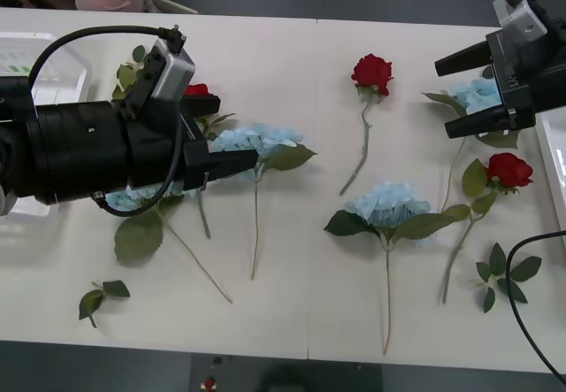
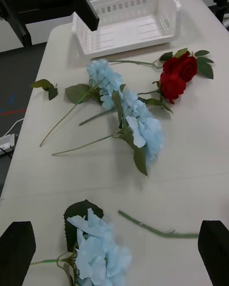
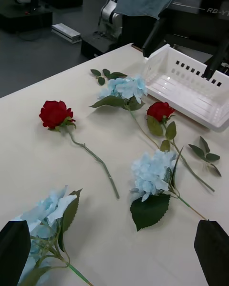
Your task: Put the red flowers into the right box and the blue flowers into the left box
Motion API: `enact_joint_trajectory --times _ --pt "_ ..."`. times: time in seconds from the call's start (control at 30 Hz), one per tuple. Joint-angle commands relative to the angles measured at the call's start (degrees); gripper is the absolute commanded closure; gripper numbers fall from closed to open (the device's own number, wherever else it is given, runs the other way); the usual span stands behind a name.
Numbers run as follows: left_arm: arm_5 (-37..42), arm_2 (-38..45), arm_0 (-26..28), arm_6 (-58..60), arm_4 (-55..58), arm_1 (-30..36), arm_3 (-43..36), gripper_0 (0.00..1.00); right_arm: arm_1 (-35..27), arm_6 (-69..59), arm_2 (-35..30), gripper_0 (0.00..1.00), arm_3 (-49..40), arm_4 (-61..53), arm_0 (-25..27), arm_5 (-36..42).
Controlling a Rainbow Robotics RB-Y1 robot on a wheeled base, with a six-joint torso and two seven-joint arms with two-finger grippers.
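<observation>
The bench (image 1: 292, 100) carries everything, flowers scattered across it because none has been sorted yet, as far as I can judge. My left box (image 2: 126, 21) sits at my left edge of the bench and my right box (image 3: 191, 88) at my right edge, each on the side of the arm that would feed it. Neither holds a flower yet.

My left gripper (image 1: 232, 135) hovers over the left cluster, fingers spread wide and holding nothing. My right gripper (image 1: 473, 91) hangs above the right side, likewise wide open and empty.

The blue flowers come next in size: one under my left fingers (image 1: 256, 140), one in the middle (image 1: 389, 206), one beneath my right arm (image 1: 473, 96), and another partly hidden under my left arm (image 1: 133, 199). The red flowers are smaller: one lying alone at mid-bench (image 1: 372, 72), one near the right box (image 1: 508, 170), and a pair beside the left box (image 2: 177, 74). That pair lies on the wrong side for its box, so I expect it needs the longest carry. Loose leaf sprigs (image 1: 102, 296) are the smallest things here, and I leave them be.
</observation>
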Motion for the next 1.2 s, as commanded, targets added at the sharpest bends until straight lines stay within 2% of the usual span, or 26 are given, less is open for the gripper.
enact_joint_trajectory --times 0.03,1.2 --pt "-0.73 1.09 -0.25 1.72 0.58 0.68 -1.64 0.0 -0.57 0.53 -0.02 0.0 -1.32 0.23 -1.44 -0.03" --pt "-0.73 1.09 -0.25 1.72 0.58 0.68 -1.64 0.0 -0.57 0.53 -0.02 0.0 -1.32 0.23 -1.44 -0.03"
